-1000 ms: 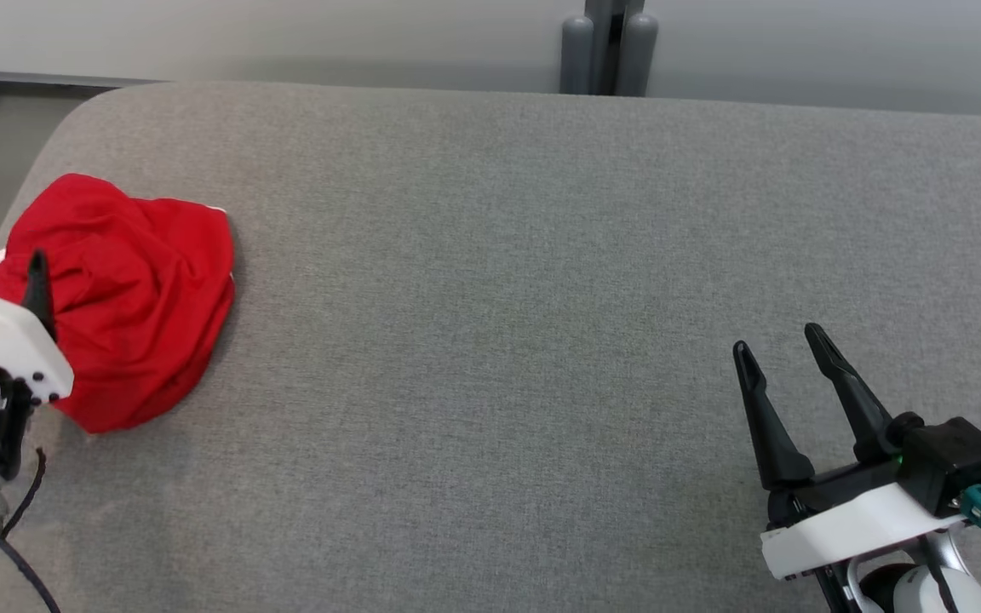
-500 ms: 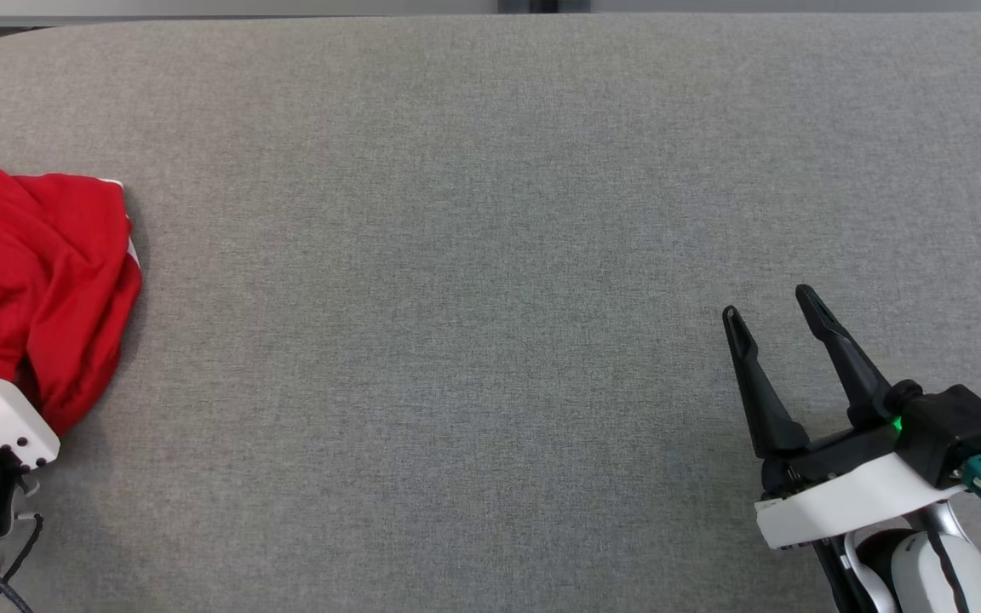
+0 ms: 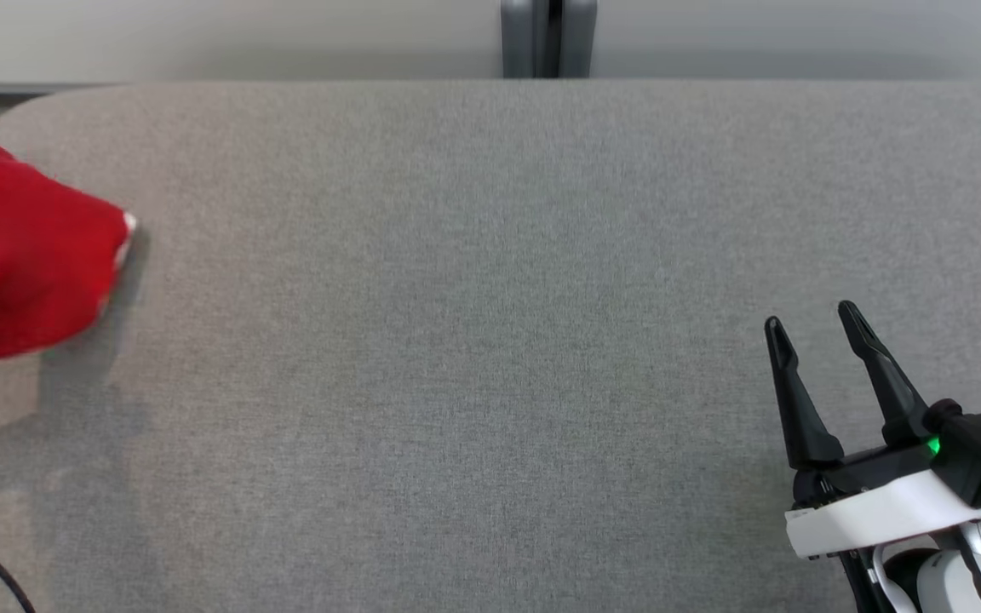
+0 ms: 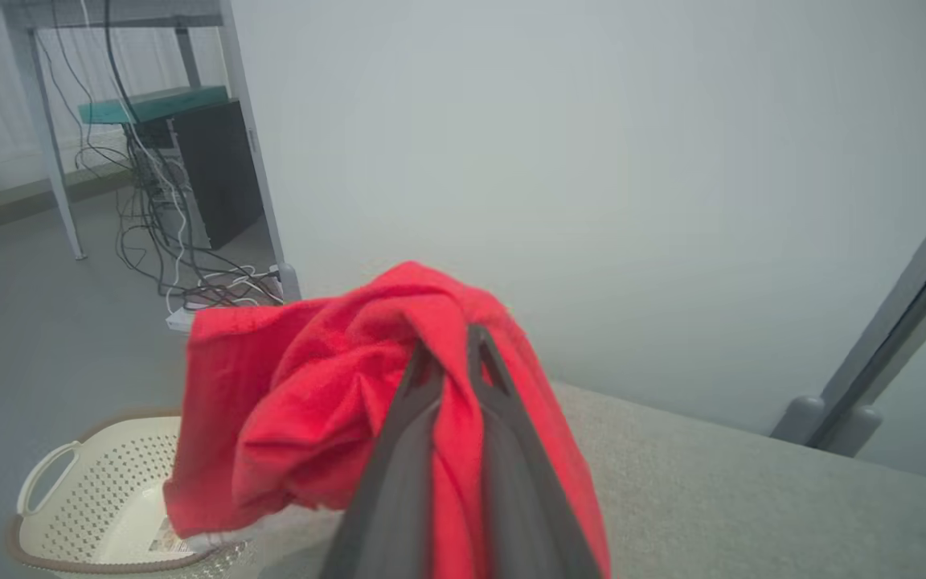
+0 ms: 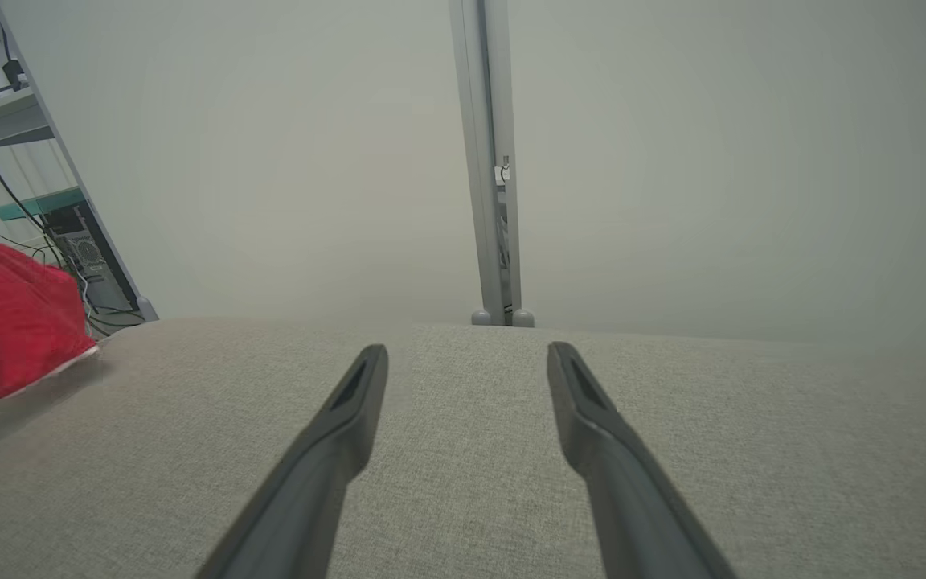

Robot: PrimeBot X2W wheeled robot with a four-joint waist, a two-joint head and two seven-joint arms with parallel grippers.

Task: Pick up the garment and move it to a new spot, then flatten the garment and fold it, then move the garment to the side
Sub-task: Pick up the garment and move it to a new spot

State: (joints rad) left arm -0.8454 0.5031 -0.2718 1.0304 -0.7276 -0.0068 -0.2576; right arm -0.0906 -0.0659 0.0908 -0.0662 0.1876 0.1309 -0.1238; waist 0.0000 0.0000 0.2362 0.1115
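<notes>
The red garment (image 3: 22, 264) hangs bunched at the left edge of the head view, lifted off the grey table (image 3: 490, 340) and casting a shadow below it. In the left wrist view my left gripper (image 4: 451, 342) is shut on the garment (image 4: 302, 410), its two dark fingers pinching a fold with cloth draped on both sides. At the lower right of the head view my right gripper (image 3: 812, 322) stands open above the table with nothing between its fingers. The right wrist view shows the garment (image 5: 5, 322) far to the left.
A perforated cream basket (image 4: 93, 498) sits on the floor beyond the table's left end. A grey post (image 3: 548, 38) stands behind the table's far edge. Cables and a dark box (image 4: 214, 169) lie under a desk off to the left.
My left gripper has shut on the garment and raised it off the table. The head camera has shifted, so the scene sits differently. The right gripper has stayed open.
</notes>
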